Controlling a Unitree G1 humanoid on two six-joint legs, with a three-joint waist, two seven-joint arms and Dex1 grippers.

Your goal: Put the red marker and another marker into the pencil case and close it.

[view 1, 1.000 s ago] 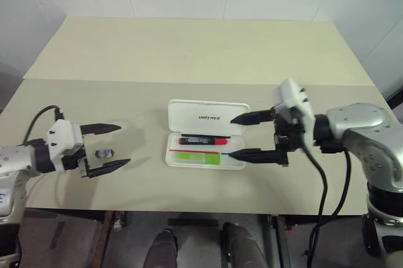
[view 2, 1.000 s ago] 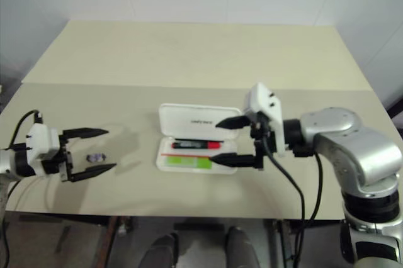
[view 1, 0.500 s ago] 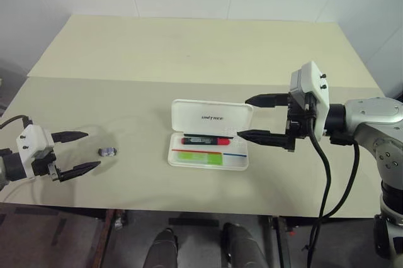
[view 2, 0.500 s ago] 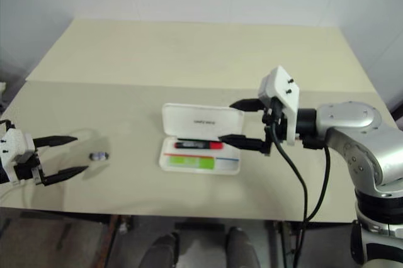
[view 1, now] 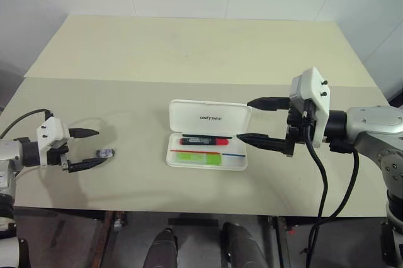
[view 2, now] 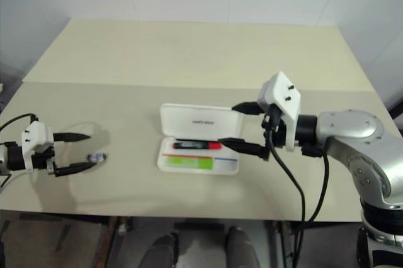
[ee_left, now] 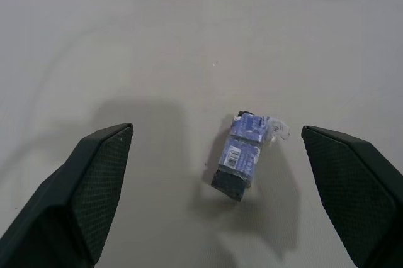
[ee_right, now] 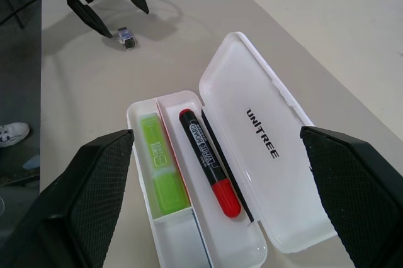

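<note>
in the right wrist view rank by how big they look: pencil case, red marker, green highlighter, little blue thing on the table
1. pencil case, by far the largest.
2. red marker and green highlighter: similar length, too close to rank.
3. small blue object, smallest, though it lies farther from the camera, which shrinks it.

The two head views look forward and down over the whole table (view 1: 189,54) from slightly offset positions, while the left wrist view hangs close above a small blue-wrapped object (ee_left: 244,158) and the right wrist view looks down on the open pencil case (ee_right: 252,155), which both head views share.
</note>
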